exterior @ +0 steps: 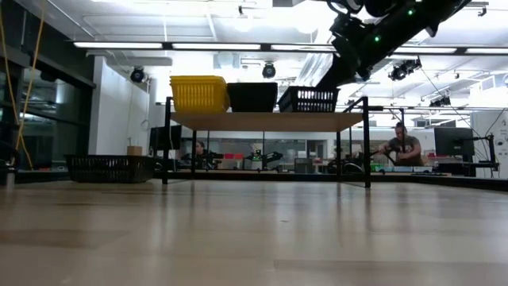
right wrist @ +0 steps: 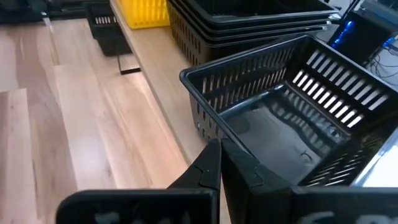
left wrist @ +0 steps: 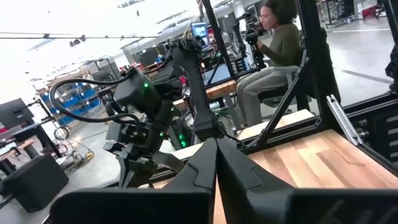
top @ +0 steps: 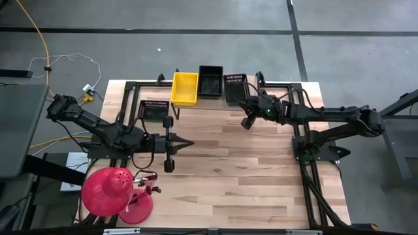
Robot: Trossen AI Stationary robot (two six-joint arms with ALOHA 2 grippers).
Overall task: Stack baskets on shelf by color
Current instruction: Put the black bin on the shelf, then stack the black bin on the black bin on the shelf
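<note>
The left gripper [top: 189, 143], pinched closed and empty, lies over the plank tabletop [top: 248, 176]. A slotted black plastic basket [top: 155, 109] sits on the table. The right gripper [top: 247, 123], closed and empty, hovers beside the pale wood shelf [exterior: 266, 121], which carries a yellow basket [top: 184, 88], stacked black baskets [top: 210, 81] and a single black basket [top: 235, 89].

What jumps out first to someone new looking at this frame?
The bright yellow basket at the shelf's left end, beside a stack of black baskets and a single black basket. The right gripper, shut, hangs by that basket; a big red dome sits at the table's near-left corner.
</note>
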